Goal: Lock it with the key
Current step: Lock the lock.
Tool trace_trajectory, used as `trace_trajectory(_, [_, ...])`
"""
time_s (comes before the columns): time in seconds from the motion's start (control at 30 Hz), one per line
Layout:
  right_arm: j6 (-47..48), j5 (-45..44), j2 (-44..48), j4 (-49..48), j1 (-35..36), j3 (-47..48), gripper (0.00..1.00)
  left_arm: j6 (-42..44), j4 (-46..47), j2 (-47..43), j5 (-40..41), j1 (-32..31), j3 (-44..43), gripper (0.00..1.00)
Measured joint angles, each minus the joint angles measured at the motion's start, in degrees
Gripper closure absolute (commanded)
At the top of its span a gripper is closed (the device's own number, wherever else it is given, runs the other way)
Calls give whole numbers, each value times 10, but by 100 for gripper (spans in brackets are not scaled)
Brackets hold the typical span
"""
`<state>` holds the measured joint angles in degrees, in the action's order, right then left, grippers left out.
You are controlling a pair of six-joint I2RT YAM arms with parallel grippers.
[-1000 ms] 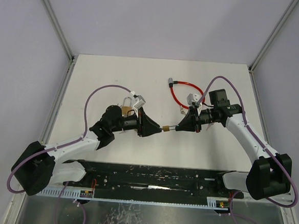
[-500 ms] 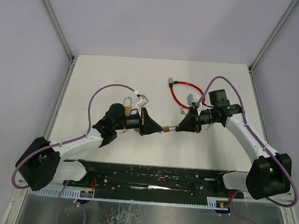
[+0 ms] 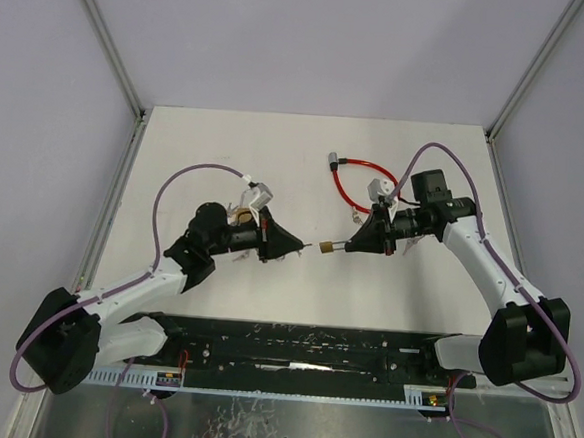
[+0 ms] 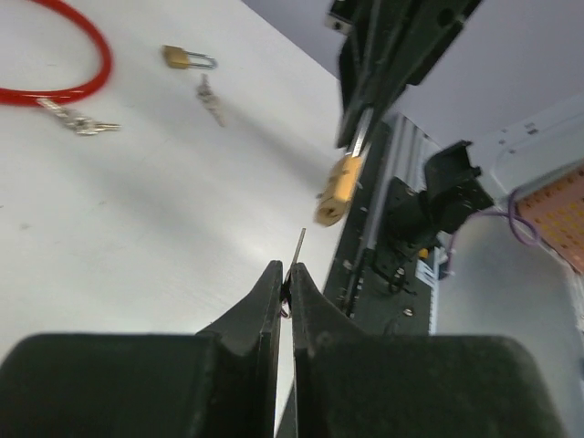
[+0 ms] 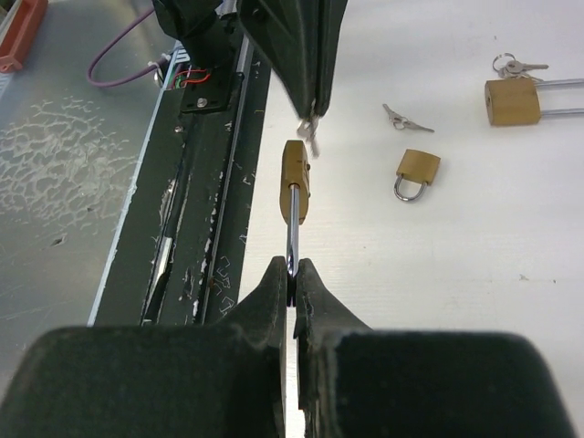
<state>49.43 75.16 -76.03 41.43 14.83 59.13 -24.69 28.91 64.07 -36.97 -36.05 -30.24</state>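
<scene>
White counter under lavender walls carries the work. Left fingers are pinched nearly together on the key, its thin blade projecting forward. Right fingers are pinched on the shackle of the padlock, so the brass body juts toward the key, raised over the near part of the counter. Key tip and padlock are near but apart. Step in hand, as judged: drawing the key back out of the padlock. Keep the blade in line with the keyway while widening the gap; the keyway shows on the padlock's end face, so confirm its orientation in the left wrist view. Back away along the padlock's long axis only. Held by the shackle alone, the body may pivot, so pull lightly and without side load. Count: four padlocks, namely the held one and three lying on the counter; one red cable; one gripped key, one loose key, plus bunches too small to count.
</scene>
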Motion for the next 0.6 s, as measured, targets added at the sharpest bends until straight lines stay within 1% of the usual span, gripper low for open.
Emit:
trace_trajectory(0.13, [21, 0, -7, 27, -13, 9, 100, 6, -8, -28, 6, 32, 24, 99])
trace_trajectory(0.37, [42, -3, -17, 49, -17, 10, 100, -1, -10, -35, 9, 35, 40, 100])
trace_trajectory(0.6, [52, -34, -28, 53, -19, 11, 100, -61, 10, -6, 21, 35, 52, 100])
